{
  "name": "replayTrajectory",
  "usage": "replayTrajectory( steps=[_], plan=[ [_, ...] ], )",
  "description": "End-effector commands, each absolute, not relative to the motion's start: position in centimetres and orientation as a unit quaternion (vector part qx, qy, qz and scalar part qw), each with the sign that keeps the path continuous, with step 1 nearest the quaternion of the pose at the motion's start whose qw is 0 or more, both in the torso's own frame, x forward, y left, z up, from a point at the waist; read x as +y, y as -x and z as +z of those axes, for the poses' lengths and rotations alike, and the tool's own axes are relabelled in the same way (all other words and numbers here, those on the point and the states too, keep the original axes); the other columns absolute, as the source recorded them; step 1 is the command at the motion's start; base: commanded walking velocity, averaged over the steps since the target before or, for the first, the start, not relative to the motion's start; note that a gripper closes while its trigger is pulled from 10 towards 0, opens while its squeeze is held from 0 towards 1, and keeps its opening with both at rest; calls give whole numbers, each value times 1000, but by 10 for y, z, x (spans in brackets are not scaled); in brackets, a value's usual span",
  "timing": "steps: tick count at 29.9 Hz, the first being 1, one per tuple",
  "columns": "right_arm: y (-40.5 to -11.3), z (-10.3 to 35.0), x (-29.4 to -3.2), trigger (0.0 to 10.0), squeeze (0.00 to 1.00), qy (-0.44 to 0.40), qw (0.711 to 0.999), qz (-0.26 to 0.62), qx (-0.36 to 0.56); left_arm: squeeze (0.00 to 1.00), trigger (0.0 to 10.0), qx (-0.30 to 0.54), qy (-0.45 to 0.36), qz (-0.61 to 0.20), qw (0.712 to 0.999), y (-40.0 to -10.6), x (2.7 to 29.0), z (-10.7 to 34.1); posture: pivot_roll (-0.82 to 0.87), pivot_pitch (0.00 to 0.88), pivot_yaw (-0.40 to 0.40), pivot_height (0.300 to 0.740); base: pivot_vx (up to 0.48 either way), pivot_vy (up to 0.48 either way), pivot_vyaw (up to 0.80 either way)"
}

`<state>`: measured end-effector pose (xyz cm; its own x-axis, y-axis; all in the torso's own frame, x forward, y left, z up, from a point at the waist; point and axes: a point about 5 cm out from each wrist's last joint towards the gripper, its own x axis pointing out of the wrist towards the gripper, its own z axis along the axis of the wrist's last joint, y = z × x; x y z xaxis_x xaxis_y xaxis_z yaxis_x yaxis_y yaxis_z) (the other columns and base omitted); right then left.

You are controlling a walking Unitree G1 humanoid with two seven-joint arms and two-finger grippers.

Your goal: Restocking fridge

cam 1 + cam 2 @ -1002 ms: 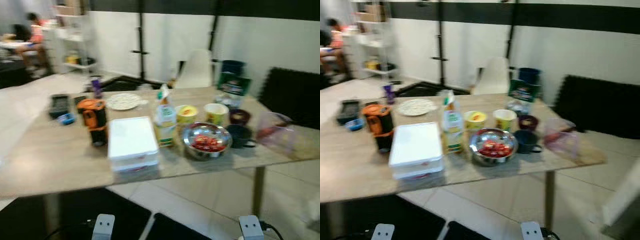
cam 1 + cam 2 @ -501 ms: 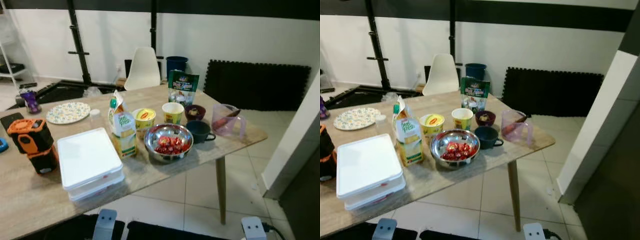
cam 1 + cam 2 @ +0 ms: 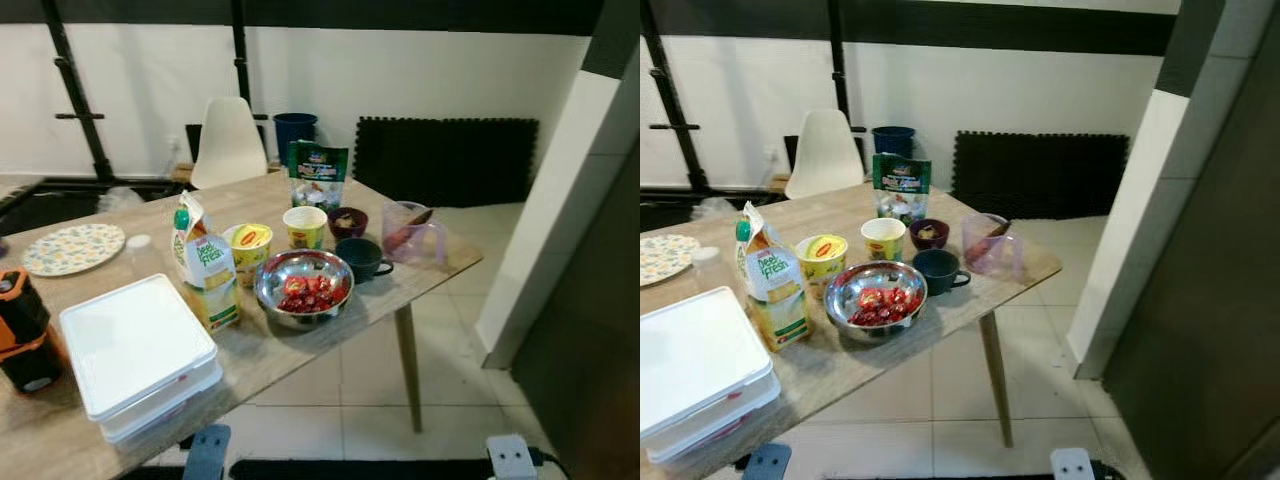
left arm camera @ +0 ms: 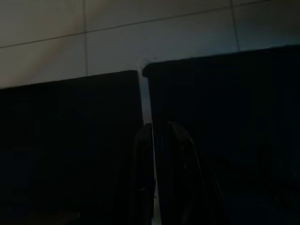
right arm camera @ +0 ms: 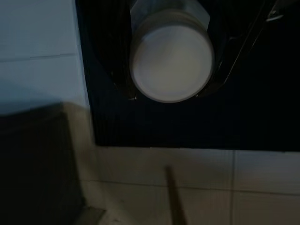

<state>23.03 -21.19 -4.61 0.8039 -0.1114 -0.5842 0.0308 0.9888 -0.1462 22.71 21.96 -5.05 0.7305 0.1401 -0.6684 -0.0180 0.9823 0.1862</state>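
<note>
On the wooden table (image 3: pixel 130 262) stand a green juice carton (image 3: pixel 207 275), a yellow tub (image 3: pixel 248 246), a paper cup (image 3: pixel 305 226), a steel bowl of red fruit (image 3: pixel 303 288), a small dark bowl (image 3: pixel 348 221), a dark mug (image 3: pixel 363 257), a pink jug (image 3: pixel 408 231) and a green bag (image 3: pixel 317 176). A white lidded box (image 3: pixel 135 350) lies at the near left. In the right wrist view my right gripper (image 5: pixel 171 91) is shut on a white round container (image 5: pixel 171 61) above a black mat. In the dark left wrist view my left gripper (image 4: pixel 159 136) hangs shut over black floor mats.
A patterned plate (image 3: pixel 72 248) and an orange-and-black tool (image 3: pixel 20 330) sit at the table's left. Behind the table are a white chair (image 3: pixel 228 142), a blue bin (image 3: pixel 293 125) and black foam mats (image 3: pixel 445 160). A dark tall surface (image 3: pixel 1210 300) rises at the right beside a white wall corner (image 3: pixel 1130 220).
The camera has swung to the right, so the table has slid left in view and the dark surface at the right has come in. The things on the table have not moved.
</note>
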Motion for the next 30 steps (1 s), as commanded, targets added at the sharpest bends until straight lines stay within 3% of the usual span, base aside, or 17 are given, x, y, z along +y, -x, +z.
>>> replayTrajectory(
  steps=[1, 30],
  plan=[
    [-230, -46, -213, 10000, 0, 62, 948, -42, 310, 0, 10000, 366, -91, 38, 925, -228, 220, -50, -16, 53, 10, 740, 0, 0, -800],
    [-230, -46, -216, 10000, 0, 66, 946, -41, 314, 0, 10000, 374, -93, 29, 922, -228, 215, -52, -21, 52, -2, 740, 0, 0, -800]
  ],
)
